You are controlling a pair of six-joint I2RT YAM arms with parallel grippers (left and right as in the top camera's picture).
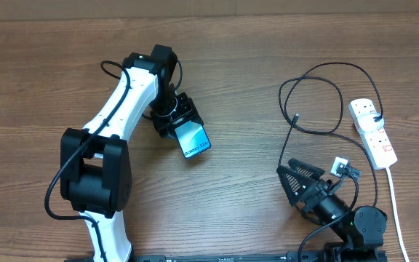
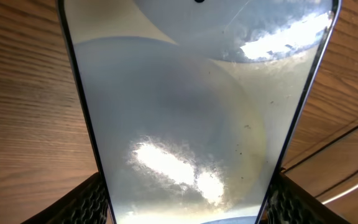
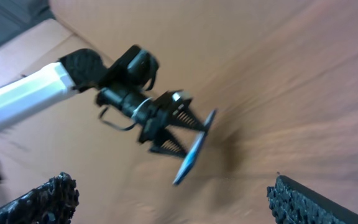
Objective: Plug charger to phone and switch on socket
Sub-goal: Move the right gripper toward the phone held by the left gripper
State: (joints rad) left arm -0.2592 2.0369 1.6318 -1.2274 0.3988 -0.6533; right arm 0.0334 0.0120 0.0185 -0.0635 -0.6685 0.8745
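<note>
Wood table (image 1: 238, 218): brown, matte grain.
Phone (image 1: 195, 140): slim glossy slab, light blue screen, black edge. Tilted, at 9 o'clock from table centre.
Left gripper (image 1: 182, 122): clenched on the phone. Ribbed black pads (image 2: 95, 202) press both long edges; glare patches on the glass.
Right gripper (image 1: 291, 183): 5 o'clock, jaws spread wide, nothing between them.
Charger (image 1: 341, 105): thin black cable, looped at 2 o'clock, plug tip on the wood, well apart from the phone.
Socket (image 1: 373, 129): white oblong strip at 3 o'clock, red switch marks; white cord (image 1: 393, 196) trails toward 5 o'clock.

Brown wood-grain table (image 1: 253, 51), pale tan strip (image 1: 268, 6) along its far edge
</note>
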